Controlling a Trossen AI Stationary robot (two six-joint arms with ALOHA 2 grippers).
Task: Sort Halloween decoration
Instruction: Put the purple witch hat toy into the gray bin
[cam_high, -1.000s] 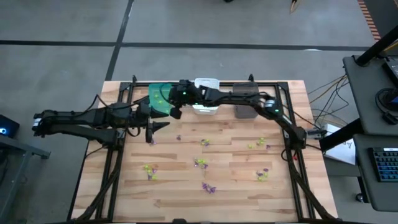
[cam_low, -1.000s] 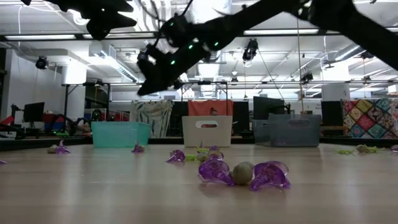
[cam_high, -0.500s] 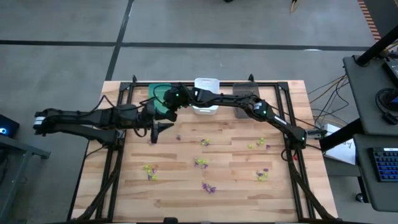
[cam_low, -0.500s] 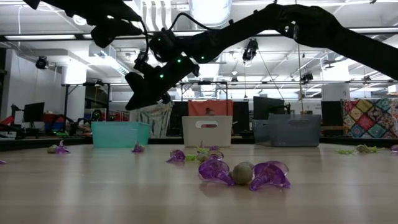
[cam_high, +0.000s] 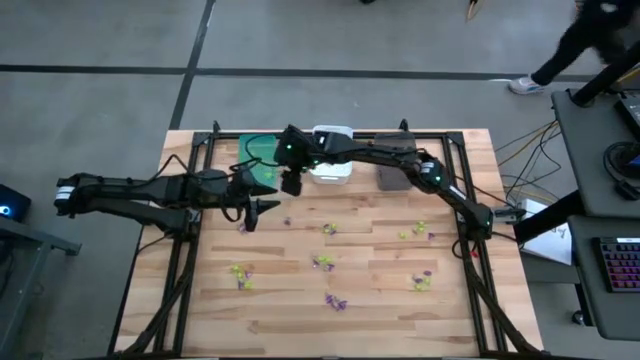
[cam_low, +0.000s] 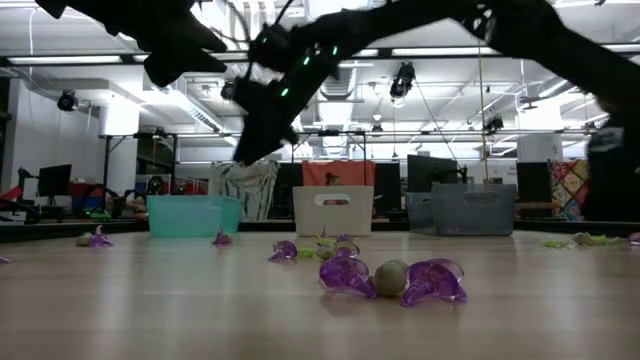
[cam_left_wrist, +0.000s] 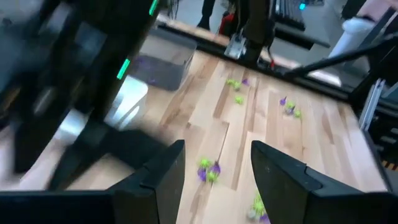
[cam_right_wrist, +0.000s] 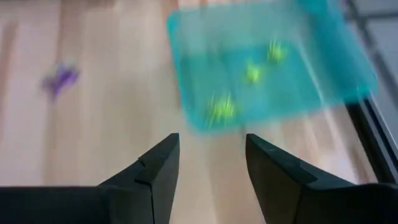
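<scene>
Right claw (cam_right_wrist: 208, 165) open, empty; yellow-green trinkets (cam_right_wrist: 249, 74) in green bin (cam_right_wrist: 348, 62) ahead.

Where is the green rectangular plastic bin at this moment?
In the high view, the green rectangular plastic bin sits at the table's far edge, left of the white bin, partly under the right gripper. Three yellow-green trinkets lie inside.

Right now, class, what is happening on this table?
Two robot arms are sorting small spiky trinkets. The right end effector hangs open beside the green bin, which holds three yellow-green pieces. The left end effector is open above the table, holding nothing. Purple and yellow-green trinkets lie scattered on the wood.
</scene>
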